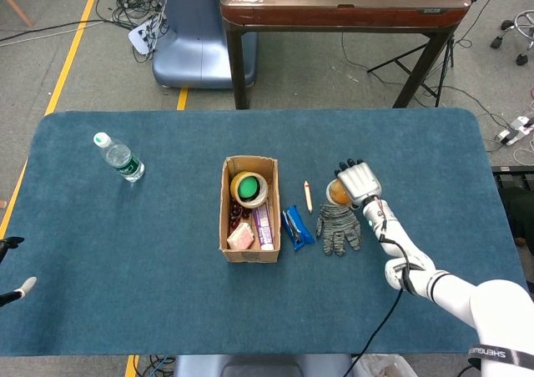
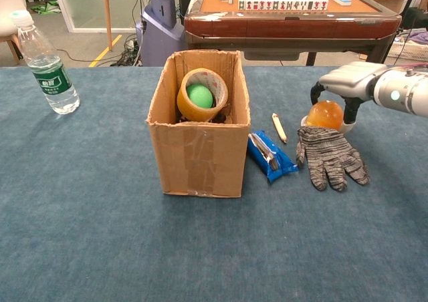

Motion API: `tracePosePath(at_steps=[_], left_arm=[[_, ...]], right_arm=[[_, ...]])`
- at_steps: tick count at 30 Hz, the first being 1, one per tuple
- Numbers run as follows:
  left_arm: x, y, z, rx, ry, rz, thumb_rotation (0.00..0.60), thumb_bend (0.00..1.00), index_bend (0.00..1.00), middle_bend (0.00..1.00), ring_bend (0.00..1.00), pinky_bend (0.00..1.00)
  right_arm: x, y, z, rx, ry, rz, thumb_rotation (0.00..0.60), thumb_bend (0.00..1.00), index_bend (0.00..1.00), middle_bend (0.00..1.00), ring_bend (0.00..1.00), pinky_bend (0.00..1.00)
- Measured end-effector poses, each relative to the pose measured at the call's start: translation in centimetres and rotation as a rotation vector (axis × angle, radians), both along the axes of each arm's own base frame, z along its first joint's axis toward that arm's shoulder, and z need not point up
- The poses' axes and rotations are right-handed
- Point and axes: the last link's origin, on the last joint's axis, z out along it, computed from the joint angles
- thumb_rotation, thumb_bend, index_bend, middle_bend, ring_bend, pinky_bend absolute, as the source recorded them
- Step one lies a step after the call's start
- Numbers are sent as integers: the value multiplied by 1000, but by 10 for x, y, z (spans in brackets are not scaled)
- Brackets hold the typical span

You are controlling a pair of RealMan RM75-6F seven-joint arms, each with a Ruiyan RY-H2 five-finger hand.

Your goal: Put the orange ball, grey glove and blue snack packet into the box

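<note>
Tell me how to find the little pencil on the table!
Start at the open cardboard box in the middle of the blue table. On its right lies a blue snack packet, and just behind that, on the way to the orange ball, lies the pencil. It is the only thin, pale stick there, much skinnier than the packet or the grey glove.

one box [image 2: 198, 148], one orange ball [image 2: 325, 113], one grey glove [image 2: 330, 158], one blue snack packet [image 2: 271, 156], one bottle [image 2: 45, 64], one pencil [image 2: 279, 127]
</note>
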Motion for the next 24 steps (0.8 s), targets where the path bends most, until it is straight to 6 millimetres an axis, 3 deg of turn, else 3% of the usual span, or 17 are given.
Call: tracePosePath(at_steps=[5, 14, 24], left_arm=[[1, 0, 0, 4, -1, -5, 600, 117, 280, 360, 273, 399], [1, -1, 1, 7, -8, -9, 600, 117, 280, 360, 272, 399], [2, -1, 1, 6, -8, -10, 600, 117, 280, 360, 273, 399]], right_arm=[[0, 0, -3, -6, 7, 7, 600, 0, 342, 272, 220, 380], [1, -2, -6, -33, 4, 40, 600, 0, 523, 465, 432, 562], [7, 1, 3, -76, -50, 109, 600, 0, 573, 509, 484, 609]])
